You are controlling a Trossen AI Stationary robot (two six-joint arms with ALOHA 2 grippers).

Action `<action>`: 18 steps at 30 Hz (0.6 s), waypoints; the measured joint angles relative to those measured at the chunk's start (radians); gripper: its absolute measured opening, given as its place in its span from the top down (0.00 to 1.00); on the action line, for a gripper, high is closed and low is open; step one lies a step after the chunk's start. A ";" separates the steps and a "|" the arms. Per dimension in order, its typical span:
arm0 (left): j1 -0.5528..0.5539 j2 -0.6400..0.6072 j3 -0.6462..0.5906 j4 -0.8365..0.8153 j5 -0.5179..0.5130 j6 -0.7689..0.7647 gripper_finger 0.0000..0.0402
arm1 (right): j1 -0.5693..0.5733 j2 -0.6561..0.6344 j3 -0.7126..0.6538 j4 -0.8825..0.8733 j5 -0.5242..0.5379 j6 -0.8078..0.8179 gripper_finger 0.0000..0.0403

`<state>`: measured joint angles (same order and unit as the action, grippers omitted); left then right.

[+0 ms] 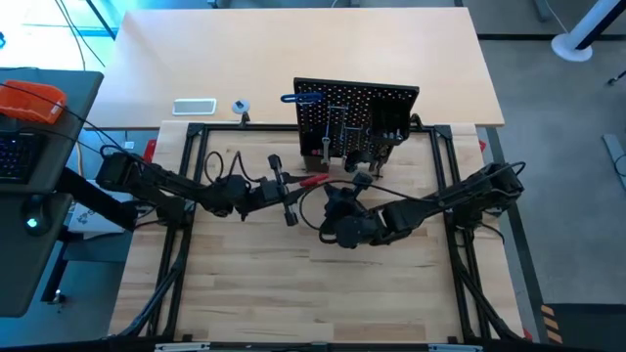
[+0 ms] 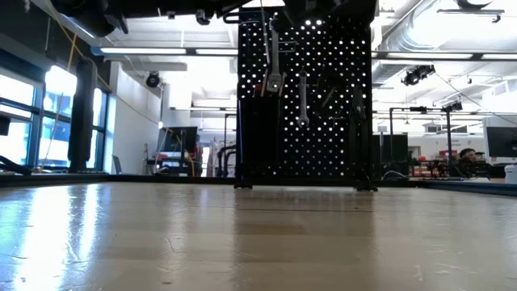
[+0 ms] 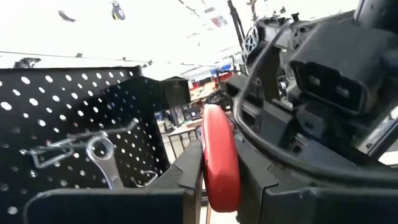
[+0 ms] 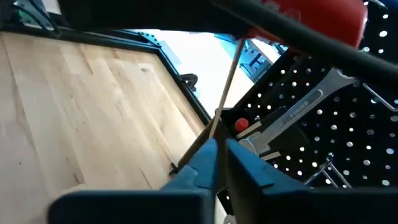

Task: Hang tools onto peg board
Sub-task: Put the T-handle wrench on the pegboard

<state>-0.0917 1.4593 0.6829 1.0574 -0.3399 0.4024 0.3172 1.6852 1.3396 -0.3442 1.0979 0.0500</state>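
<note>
Big open workshop behind, ceiling strip lights, and a pale wood bench [image 1: 293,303] with the peg board [image 1: 357,117] standing upright near the middle of it. Both arms are lifted off the surface in front of the board. The left hand [image 1: 279,188] is closed down on the red-handled screwdriver [image 1: 293,186]: in its wrist view the screwdriver's red handle sits right between the dark fingers [image 3: 186,174], so that's a real grip. The right hand [image 1: 344,207] looks nearly shut around a thin rod that I take to be the same screwdriver's shaft [image 4: 227,87]. My guess at the step: passing the screwdriver from the right hand to the left, to go on the board. To do it well I'd keep the grip firm, let the right hand release the shaft, line the screwdriver up with its place on the board and ease forward slowly, since wrenches [image 2: 303,101] are already hanging there and a bump could knock them off. Relative to the left hand, the board is just ahead and a bit toward the right arm's side, near but not touching; the right hand sits close beside the left, also just short of the board.
</note>
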 joint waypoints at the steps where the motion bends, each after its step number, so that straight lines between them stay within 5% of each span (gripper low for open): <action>1: 0.000 -0.010 0.000 -0.007 -0.001 0.004 0.89 | 0.000 0.000 0.000 0.001 0.000 0.001 0.93; 10: 0.011 -0.025 0.000 -0.044 -0.030 0.054 0.89 | 0.010 -0.001 0.001 -0.078 0.008 0.074 0.66; 18: 0.094 -0.028 -0.001 -0.073 -0.024 0.056 0.89 | 0.119 -0.002 0.001 -0.331 0.051 0.259 0.62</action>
<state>0.0021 1.4310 0.6815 0.9845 -0.3641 0.4580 0.4366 1.6833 1.3407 -0.6755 1.1492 0.3090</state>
